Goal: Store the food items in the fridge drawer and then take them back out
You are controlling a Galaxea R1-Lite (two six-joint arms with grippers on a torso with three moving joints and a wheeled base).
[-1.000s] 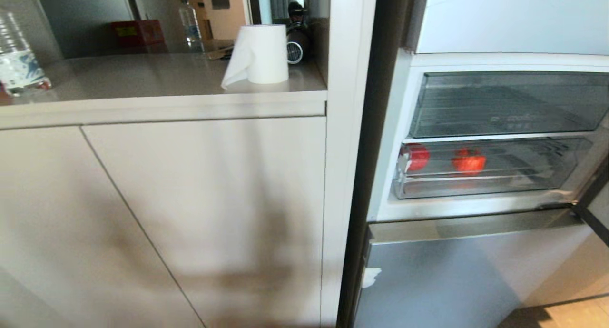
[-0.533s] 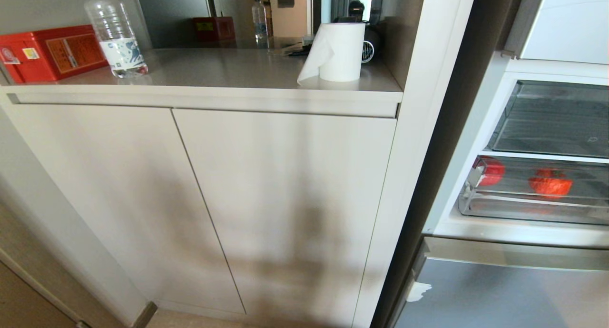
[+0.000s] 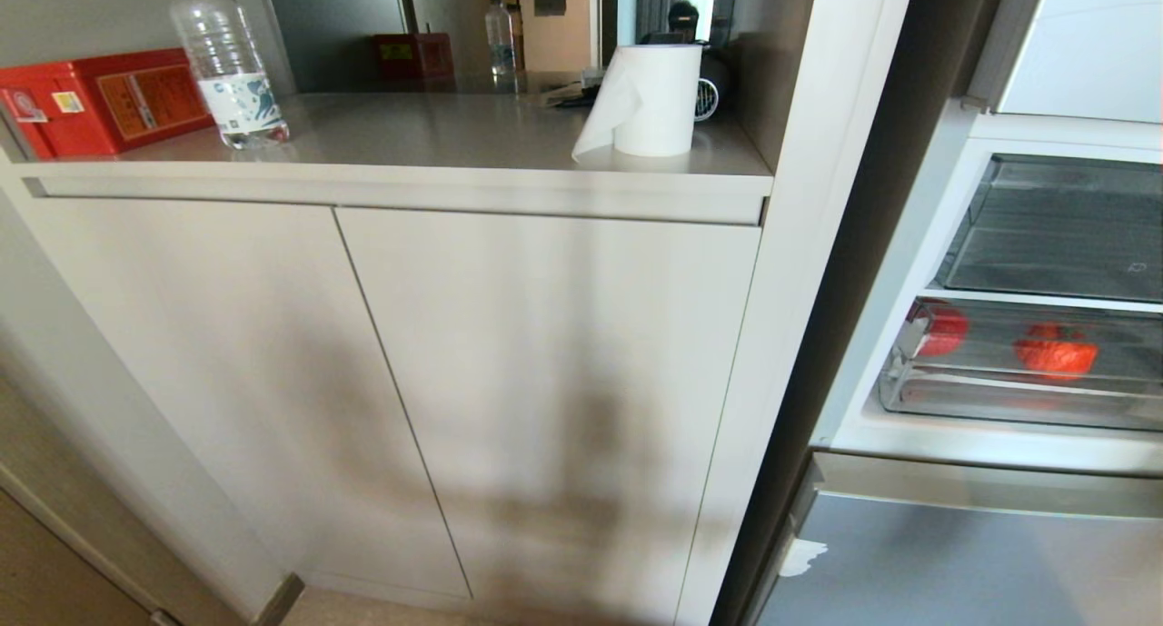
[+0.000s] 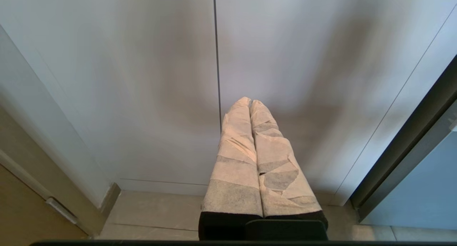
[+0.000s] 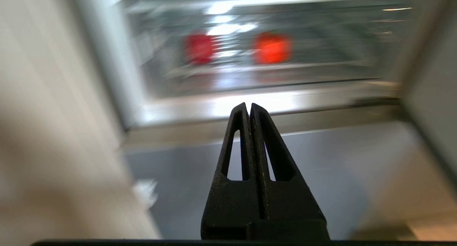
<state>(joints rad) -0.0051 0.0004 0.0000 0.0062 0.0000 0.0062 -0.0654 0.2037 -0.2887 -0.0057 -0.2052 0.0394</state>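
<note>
Two food items sat inside fridge drawer, one at its left end, other nr middle. Right gripper jaws together, empty, pointed up twd drawer, well short. Left gripper jaws together, facing cupboard doors. Right arm nearer.

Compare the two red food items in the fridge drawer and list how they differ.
Place: the left food item sits near the left end wall of the fridge drawer; the right food item lies nearer the middle.
Colour: the left food item is a deeper red, the right food item more orange-red.
View: the left food item is partly hidden behind the drawer's corner; the right food item shows whole.
Both are small, roundish, and apart from each other.
</note>
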